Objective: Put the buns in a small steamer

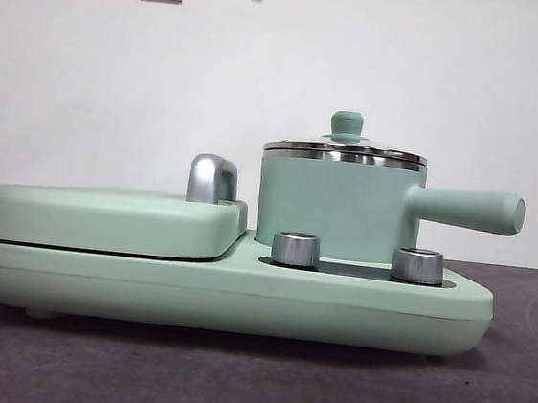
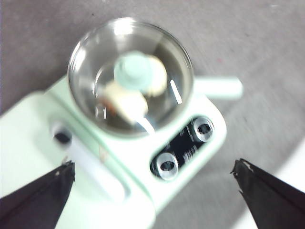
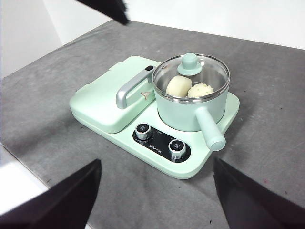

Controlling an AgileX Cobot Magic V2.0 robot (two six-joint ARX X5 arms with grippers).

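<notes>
Mint-green small steamer (image 3: 190, 102) already holds both buns (image 3: 178, 86) under its glass lid (image 3: 190, 64). Both pincers hover wide and empty; left pincer (image 2: 155, 183) dropping could bump the lid askew.

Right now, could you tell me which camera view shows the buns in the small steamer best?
The right wrist view: both buns sit sharp under the glass lid of the small steamer. The left wrist view shows them blurred beneath the knob; the front view hides them.
</notes>
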